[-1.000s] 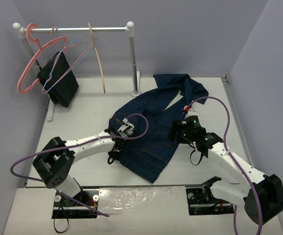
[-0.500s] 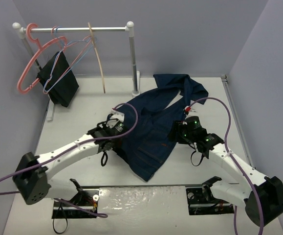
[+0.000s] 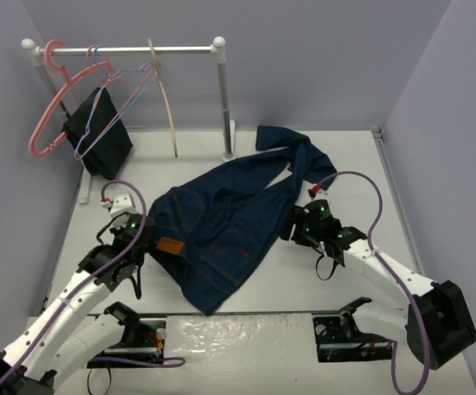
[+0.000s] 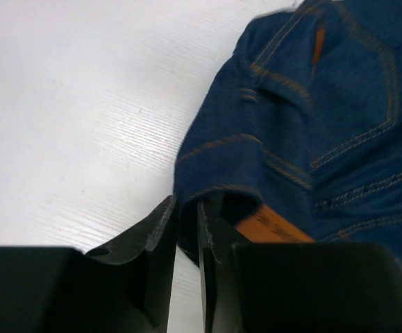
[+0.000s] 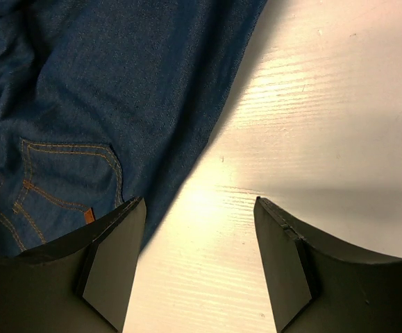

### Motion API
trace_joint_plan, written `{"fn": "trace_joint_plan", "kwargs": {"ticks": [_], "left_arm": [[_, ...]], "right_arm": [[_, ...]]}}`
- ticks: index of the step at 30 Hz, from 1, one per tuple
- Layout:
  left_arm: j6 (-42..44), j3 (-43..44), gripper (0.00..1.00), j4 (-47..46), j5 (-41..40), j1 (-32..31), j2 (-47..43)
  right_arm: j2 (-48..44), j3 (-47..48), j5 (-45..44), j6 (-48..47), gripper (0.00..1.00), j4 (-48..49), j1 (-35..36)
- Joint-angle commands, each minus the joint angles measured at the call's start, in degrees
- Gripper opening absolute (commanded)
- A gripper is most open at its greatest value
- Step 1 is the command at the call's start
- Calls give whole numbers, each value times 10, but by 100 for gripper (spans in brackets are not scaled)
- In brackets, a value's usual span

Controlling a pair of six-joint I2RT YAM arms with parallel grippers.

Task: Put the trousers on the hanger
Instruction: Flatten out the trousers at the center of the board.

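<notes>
Left gripper (image 4: pixel 187 206) was closed to a narrow slit, pinching a fold of the trousers (image 3: pixel 221 222) at the waist edge. Right gripper (image 5: pixel 201 208) stood well open and held nothing, with the denim edge just beside one finger. The trousers lay spread on the table (image 3: pixel 344 164) between both grippers. The hangers (image 3: pixel 167 99) hung on the rail (image 3: pixel 122 50), well beyond the left gripper.

One trousers (image 3: pixel 221 230), several hangers

trousers (image 4: pixel 305 118): cropped above and right of the jaws | cloth edge at left gripper (image 4: pixel 187 205): pinched or free, not resolved
</notes>
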State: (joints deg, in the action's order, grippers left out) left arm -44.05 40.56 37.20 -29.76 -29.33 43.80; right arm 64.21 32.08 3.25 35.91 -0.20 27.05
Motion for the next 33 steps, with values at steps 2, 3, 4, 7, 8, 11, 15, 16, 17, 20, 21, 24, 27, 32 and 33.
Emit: {"fn": "trace_joint_plan", "kwargs": {"ticks": [2,3,4,7,8,11,15,16,17,20,21,24,27,32,33], "left_arm": [[-85,-23,27,-67,110,127,-76],[-91,-25,35,-76,130,153,-78],[-93,-24,43,-83,149,176,-77],[-75,1,63,-83,206,239,-41],[-70,12,66,-70,223,248,-28],[-73,20,67,-45,271,248,3],[-86,-24,67,-53,314,248,13],[-89,-37,67,-65,326,247,16],[-91,-53,67,-80,339,246,19],[-114,-78,67,-138,369,232,34],[-119,-83,67,-155,368,221,39],[-131,-83,67,-192,338,162,68],[-145,-73,67,-212,287,95,114],[-189,-78,67,-241,260,51,215],[-191,-77,67,-242,257,50,225]], "right_arm": [[7,-4,-12,6,61,45,2],[6,-5,-11,4,61,46,2],[5,-6,-9,2,61,46,2],[-3,-3,1,-6,61,45,3],[-7,-3,7,-9,61,45,3],[-17,1,13,-18,61,41,7],[-20,4,16,-29,62,37,11],[-18,5,16,-32,62,37,11],[-14,6,15,-35,62,37,11],[4,18,7,-51,62,35,11],[12,28,4,-58,62,34,11],[47,64,-7,-76,61,34,12],[110,110,-17,-95,61,35,15],[200,146,-52,-107,61,52,20],[217,152,-55,-107,60,56,23]]}}
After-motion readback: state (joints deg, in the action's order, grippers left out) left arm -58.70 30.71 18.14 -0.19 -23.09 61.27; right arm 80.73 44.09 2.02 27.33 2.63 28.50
